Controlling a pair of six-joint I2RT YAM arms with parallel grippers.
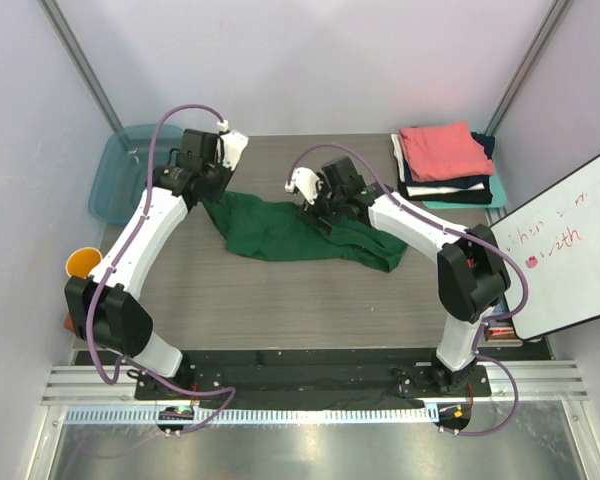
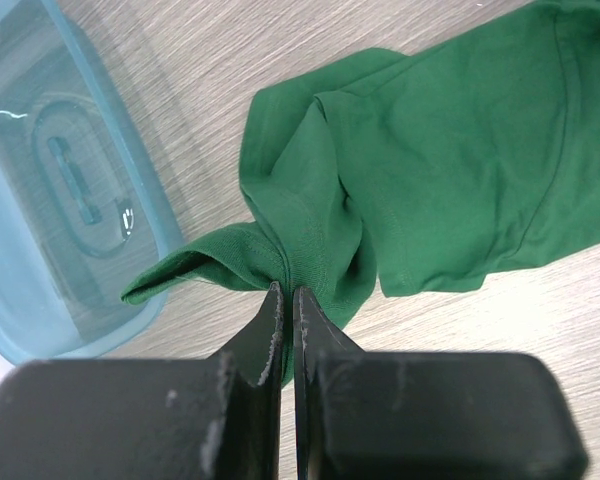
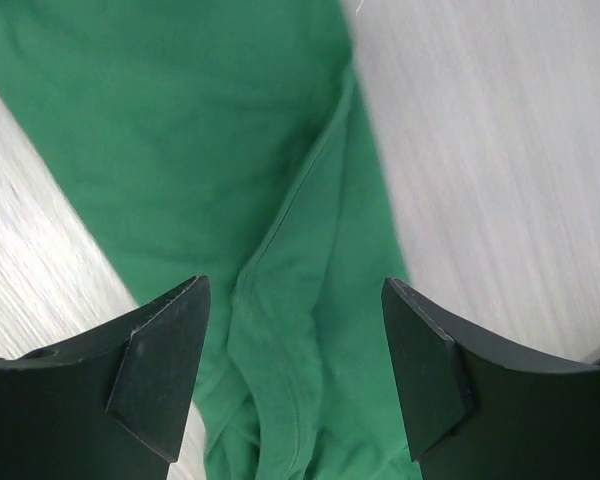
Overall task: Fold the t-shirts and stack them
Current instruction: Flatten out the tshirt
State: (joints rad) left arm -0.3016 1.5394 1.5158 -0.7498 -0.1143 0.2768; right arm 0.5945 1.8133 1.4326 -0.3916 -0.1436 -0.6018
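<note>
1. There are two grippers. The left gripper [image 2: 287,298] is clenched. Its jaws are pressed together on a bunched edge of the green t-shirt [image 2: 450,170], and the cloth gathers into folds right at its tips.
2. The right gripper [image 3: 292,300] is released, with its jaws wide apart. A raised seam fold of the same shirt runs between them. Whether the tips touch the cloth cannot be told.
3. There is one unfolded shirt. It lies crumpled on the worktop [image 1: 280,300], stretching from the left gripper across to just past the right gripper.
4. One translucent teal tub [image 2: 40,200] sits just beside the left gripper on its outer side. The pinched edge of the shirt lies near its rim.
5. One orange cup [image 1: 83,263] stands well apart from the left gripper, back toward that arm's base.
6. One stack of folded t-shirts [image 1: 445,170] lies well apart from the right gripper, beyond it on its outer side. It has at least five layers: coral-pink t-shirt [image 1: 442,148] on top, then navy, then white, then black, with teal at the bottom.
7. One whiteboard [image 1: 570,240] leans further out on the right gripper's side and is cut off by the picture edge.
8. Several things are hard to make out:
   - The lower folded shirts show only as edges.
   - The left arm covers part of the cup.
   - The left wrist view crops the tub.
   - The right wrist view is slightly blurred.
   - The green shirt's neckline and sleeves cannot be sorted out among the creases.
</note>
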